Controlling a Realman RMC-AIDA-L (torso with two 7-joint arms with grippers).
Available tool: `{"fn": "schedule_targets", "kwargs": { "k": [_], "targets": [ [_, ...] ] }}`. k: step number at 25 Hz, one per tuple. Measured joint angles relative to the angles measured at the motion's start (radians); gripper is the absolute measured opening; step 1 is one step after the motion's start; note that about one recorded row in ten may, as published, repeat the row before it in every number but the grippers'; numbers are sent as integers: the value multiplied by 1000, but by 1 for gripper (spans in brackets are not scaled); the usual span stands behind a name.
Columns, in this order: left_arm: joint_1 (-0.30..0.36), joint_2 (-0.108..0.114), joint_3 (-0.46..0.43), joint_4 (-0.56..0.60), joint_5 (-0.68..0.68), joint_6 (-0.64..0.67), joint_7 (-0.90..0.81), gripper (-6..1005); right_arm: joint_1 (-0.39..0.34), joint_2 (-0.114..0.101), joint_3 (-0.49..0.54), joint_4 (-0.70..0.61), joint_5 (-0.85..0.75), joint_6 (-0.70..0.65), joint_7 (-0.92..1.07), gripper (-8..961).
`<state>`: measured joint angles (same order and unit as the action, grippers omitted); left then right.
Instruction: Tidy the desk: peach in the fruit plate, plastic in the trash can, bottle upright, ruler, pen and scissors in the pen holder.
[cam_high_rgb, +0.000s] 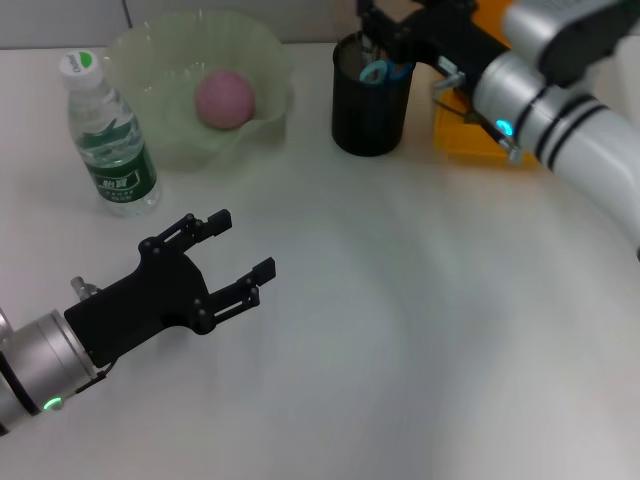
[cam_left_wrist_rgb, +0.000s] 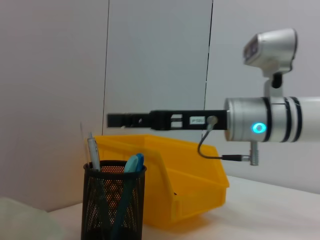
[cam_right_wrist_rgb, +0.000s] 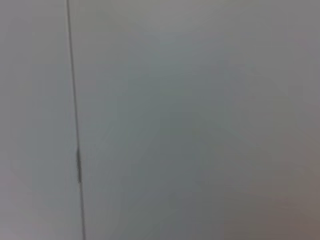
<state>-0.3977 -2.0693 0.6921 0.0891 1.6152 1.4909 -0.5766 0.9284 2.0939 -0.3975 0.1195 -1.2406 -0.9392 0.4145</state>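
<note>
A pink peach (cam_high_rgb: 224, 98) lies in the pale green fruit plate (cam_high_rgb: 150, 45) at the back left. Left of the plate, the bottle (cam_high_rgb: 108, 135) stands upright. The black mesh pen holder (cam_high_rgb: 370, 105) holds blue-handled scissors (cam_high_rgb: 385, 70). In the left wrist view the pen holder (cam_left_wrist_rgb: 114, 200) also carries the scissors (cam_left_wrist_rgb: 133, 164), a grey pen (cam_left_wrist_rgb: 93, 152) and a thin clear ruler (cam_left_wrist_rgb: 82, 137). My right gripper (cam_high_rgb: 378, 28) hovers just above the holder's mouth. Over the bare near-left table my left gripper (cam_high_rgb: 240, 247) is open and empty. The plastic is out of view.
A yellow bin (cam_high_rgb: 470, 135) stands directly right of the pen holder, partly under my right arm. The bin (cam_left_wrist_rgb: 175, 180) also shows behind the holder in the left wrist view. The right wrist view holds only a plain grey wall.
</note>
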Motion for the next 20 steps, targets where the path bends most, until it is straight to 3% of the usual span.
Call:
{"fn": "schedule_targets", "kwargs": {
  "k": [1,7,9,11,12,15,20],
  "targets": [
    [1,0,0,0,0,0,-1,804,-37,0,37,3,0,-67,3,553],
    [12,4,5,10,5,22,-57,804,-143,-5,57,0,-29,-258,138,750],
    [14,4,11,22,8,25,-91,804,-219,-9,19,-45,-114,-393,282,750],
    [14,4,12,26,13,27,-98,804,-246,-9,5,-68,-149,-437,326,749],
    [14,5,15,38,34,41,-111,804,-304,-10,-37,-128,-229,-539,426,749],
    [16,6,20,63,65,63,-137,804,-352,-12,-85,-194,-292,-617,511,749],
    [11,7,26,120,174,131,-209,805,-473,-23,-231,-442,-521,-795,675,748]
  ]
}}
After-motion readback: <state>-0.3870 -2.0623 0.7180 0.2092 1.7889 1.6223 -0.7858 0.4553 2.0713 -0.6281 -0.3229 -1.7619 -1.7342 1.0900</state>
